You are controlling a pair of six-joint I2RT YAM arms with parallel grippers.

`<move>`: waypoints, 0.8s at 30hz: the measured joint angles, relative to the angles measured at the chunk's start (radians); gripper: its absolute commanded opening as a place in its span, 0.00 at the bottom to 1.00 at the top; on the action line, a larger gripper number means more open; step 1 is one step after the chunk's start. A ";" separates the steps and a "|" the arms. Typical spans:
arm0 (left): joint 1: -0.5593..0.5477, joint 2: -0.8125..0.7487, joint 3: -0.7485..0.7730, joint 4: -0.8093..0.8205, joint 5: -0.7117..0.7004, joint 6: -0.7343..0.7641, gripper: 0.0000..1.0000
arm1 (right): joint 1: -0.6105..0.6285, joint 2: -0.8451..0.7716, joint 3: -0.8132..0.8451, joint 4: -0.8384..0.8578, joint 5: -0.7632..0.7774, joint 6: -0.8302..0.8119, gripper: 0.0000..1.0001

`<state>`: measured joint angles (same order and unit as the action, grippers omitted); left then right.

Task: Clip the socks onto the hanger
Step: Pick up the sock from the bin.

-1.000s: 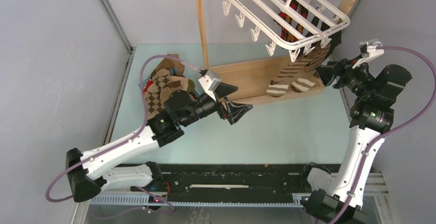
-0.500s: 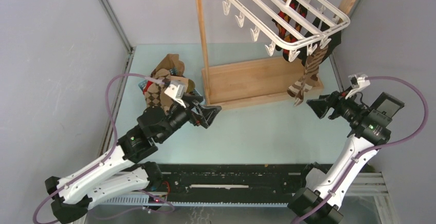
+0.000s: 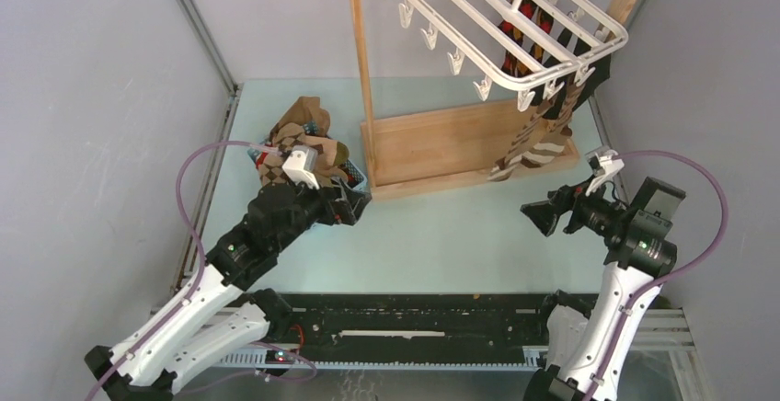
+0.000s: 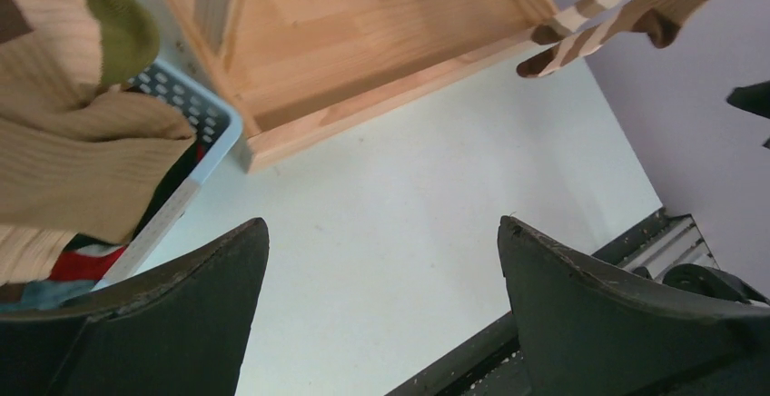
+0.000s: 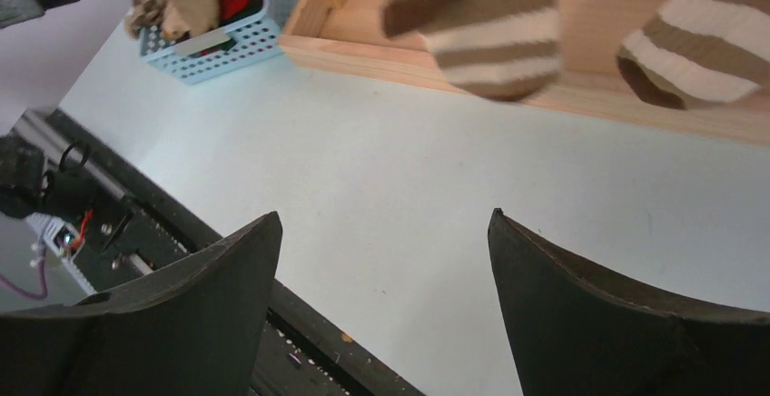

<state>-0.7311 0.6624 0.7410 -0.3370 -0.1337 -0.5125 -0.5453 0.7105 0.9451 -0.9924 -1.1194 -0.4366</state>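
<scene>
**Top external view: socks hang, both hands empty**

The white hanger hangs on the wooden stand. The striped socks are clipped at its right end and dangle over the stand's base. A sock pile sits in the blue basket, just left of the stand. The left hand is beside the basket, spread wide and holding nothing. The right hand is over the bare surface, also spread wide and empty.
</scene>
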 measured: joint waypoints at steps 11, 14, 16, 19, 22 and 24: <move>0.259 0.008 -0.005 -0.057 0.148 -0.002 1.00 | -0.053 0.047 0.019 0.020 0.156 0.082 0.92; 0.333 0.033 -0.005 -0.106 0.161 0.011 1.00 | -0.031 0.047 0.027 -0.012 0.165 0.029 0.92; 0.381 0.061 -0.004 -0.140 0.164 0.016 0.97 | 0.003 0.045 0.046 -0.048 0.163 -0.040 0.92; 0.427 0.124 -0.004 -0.181 0.164 0.016 0.89 | 0.065 0.040 0.059 -0.085 0.159 -0.131 0.91; 0.444 0.198 -0.002 -0.219 0.150 0.019 0.78 | 0.114 0.041 0.063 -0.116 0.160 -0.196 0.91; 0.448 0.249 0.024 -0.267 0.112 0.043 0.73 | 0.146 0.052 0.063 -0.130 0.164 -0.232 0.91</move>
<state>-0.2832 0.9112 0.7654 -0.6041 -0.0216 -0.4694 -0.3996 0.7624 1.0080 -1.1225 -0.9558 -0.6682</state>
